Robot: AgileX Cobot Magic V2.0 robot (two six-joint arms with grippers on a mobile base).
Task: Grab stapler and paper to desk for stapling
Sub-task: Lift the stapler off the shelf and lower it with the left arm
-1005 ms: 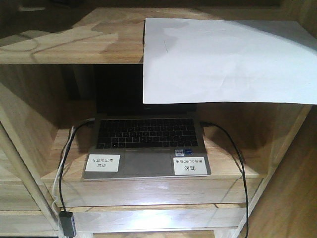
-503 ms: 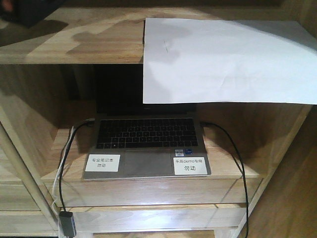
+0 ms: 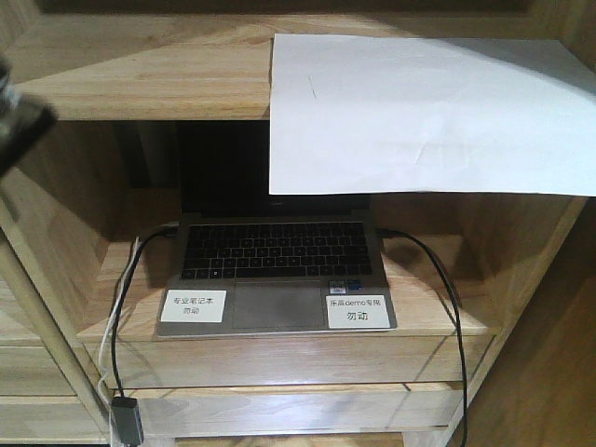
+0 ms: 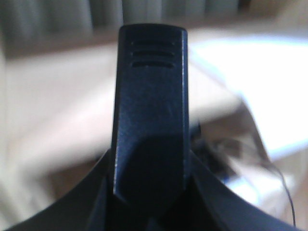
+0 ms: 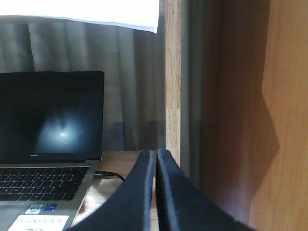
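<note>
On the upper shelf point(image 3: 140, 74), the paper point(image 3: 428, 112) is lying flat, overhanging the laptop point(image 3: 275, 251). Meanwhile the left gripper point(image 4: 150, 192) is clamping the stapler point(image 4: 149, 106); the right gripper point(image 5: 156, 155) is sitting closed, empty, beside the laptop.

Upper left of the frame, the shelf top point(image 3: 140, 74) is left bare. Upper right is taken up by the paper point(image 3: 419, 112), overhanging the bay point(image 3: 65, 214) below, which is pretty much filled by the laptop point(image 3: 275, 270), cables point(image 3: 458, 326) either side.
</note>
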